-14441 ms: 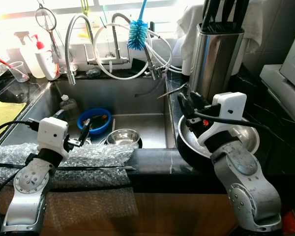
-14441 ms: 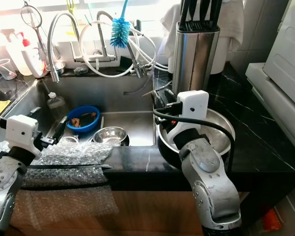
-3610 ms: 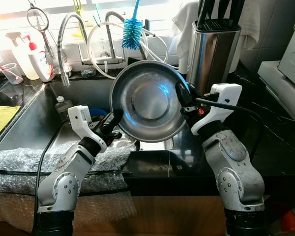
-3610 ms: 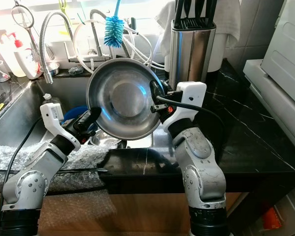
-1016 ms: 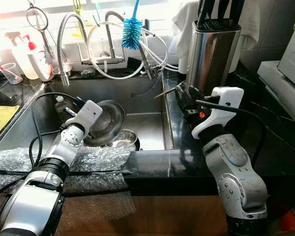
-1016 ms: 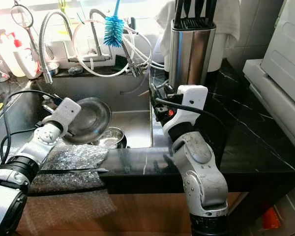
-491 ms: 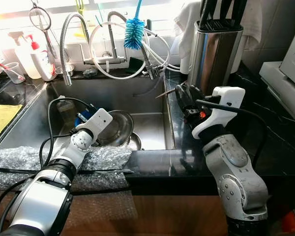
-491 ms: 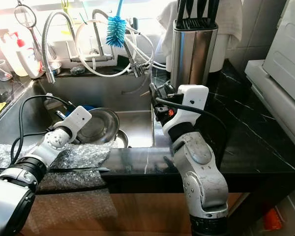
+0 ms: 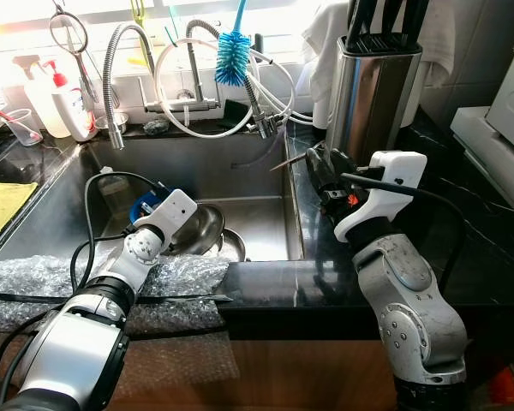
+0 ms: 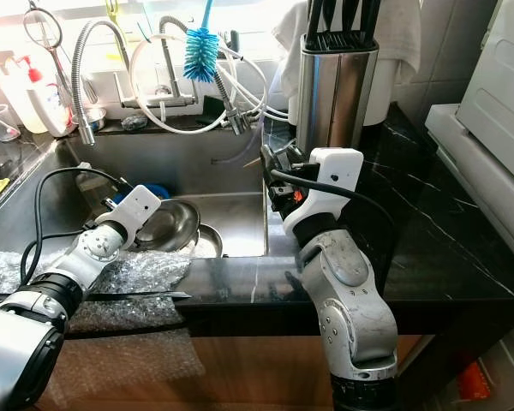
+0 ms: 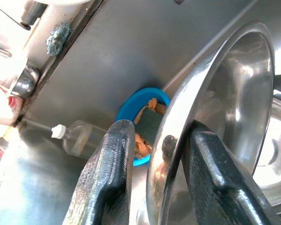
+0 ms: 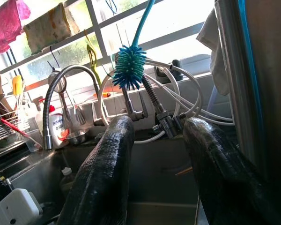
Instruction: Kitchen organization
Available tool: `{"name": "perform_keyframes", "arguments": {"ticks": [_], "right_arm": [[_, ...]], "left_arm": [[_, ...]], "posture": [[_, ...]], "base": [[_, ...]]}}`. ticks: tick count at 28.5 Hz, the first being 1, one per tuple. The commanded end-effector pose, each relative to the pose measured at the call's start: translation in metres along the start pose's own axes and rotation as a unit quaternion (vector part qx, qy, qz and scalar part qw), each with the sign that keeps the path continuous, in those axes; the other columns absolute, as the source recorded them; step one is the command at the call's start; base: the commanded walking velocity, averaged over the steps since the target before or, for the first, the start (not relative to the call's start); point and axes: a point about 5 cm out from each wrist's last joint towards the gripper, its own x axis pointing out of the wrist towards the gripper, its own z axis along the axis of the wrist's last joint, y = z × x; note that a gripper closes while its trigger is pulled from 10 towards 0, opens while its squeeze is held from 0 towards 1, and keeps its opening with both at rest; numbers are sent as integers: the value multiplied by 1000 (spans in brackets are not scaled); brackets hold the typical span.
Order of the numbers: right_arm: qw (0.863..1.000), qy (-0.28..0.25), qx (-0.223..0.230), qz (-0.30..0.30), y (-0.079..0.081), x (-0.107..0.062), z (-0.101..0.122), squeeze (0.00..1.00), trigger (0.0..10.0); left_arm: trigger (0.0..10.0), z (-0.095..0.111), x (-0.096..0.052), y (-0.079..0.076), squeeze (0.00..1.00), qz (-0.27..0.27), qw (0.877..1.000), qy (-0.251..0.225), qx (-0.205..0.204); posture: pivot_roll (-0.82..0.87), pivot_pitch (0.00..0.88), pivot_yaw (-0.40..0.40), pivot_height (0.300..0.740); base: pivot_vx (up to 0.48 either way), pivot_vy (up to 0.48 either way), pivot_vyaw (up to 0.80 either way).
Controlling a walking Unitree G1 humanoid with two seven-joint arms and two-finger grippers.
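Counter: we stand at black marble point(image 9: 488, 257), sink point(image 9: 257, 171) ahead left.
Left gripper point(image 11: 154, 154): open around steel bowl point(image 11: 225, 117) rim; blue bowl point(image 11: 140, 101) behind.
Right gripper point(image 12: 157, 154): released, above the counter.

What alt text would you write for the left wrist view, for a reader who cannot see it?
The left gripper has its two black fingers on either side of the rim of a large steel bowl, leaning tilted in the sink. Behind it lie a blue bowl and a small clear bottle.
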Motion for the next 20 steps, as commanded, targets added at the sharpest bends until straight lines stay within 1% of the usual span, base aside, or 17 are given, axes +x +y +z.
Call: {"name": "perform_keyframes", "arguments": {"ticks": [1, 3, 4, 6, 9, 10, 11, 13, 16, 20], "right_arm": [[1000, -2, 0, 6, 3, 0, 2, 0, 10000], [1000, -2, -1, 6, 3, 0, 2, 0, 10000], [1000, -2, -1, 6, 3, 0, 2, 0, 10000], [1000, -2, -1, 5, 2, 0, 2, 0, 10000], [1000, -1, -2, 5, 1, 1, 3, 0, 10000], [1000, -1, -2, 5, 1, 1, 3, 0, 10000], [1000, -1, -2, 6, 1, 1, 3, 0, 10000], [1000, 1, -2, 8, 1, 2, 2, 0, 10000], [1000, 3, -3, 10, 1, 2, 2, 0, 10000], [1000, 6, -3, 13, 0, 2, 1, 0, 10000]], "left_arm": [[10000, 9, 2, 9, 1000, 5, 999, -13, -43], [10000, 12, 3, 13, 1000, 0, 995, -19, -97], [10000, 13, 3, 15, 1000, -2, 994, -22, -111], [10000, 15, 3, 17, 1000, 0, 993, -26, -117], [10000, 22, 3, 23, 1000, -13, 990, -52, -133], [10000, 22, 3, 23, 1000, -13, 990, -52, -133], [10000, 24, 3, 24, 0, -22, 989, -61, -134], [10000, 27, 3, 24, 0, -41, 985, -74, -148], [10000, 28, 2, 23, 0, -57, 982, -82, -159], [10000, 32, 1, 24, 0, -87, 972, -104, -190]], "posture": [[-156, 0, 105, 740], [-155, 0, 104, 740], [-155, 0, 104, 740], [-154, 0, 104, 740], [-150, 0, 103, 740], [-150, 0, 103, 740], [-150, 0, 103, 740], [-147, 0, 101, 740], [-146, 0, 101, 740], [-146, 0, 100, 740]], "base": [[0, 0, 0], [0, 0, 0], [0, 0, 0], [0, 0, 0], [0, 0, 0], [0, 0, 0], [0, 0, 0], [0, 0, 0], [0, 0, 0], [0, 0, 0]]}}
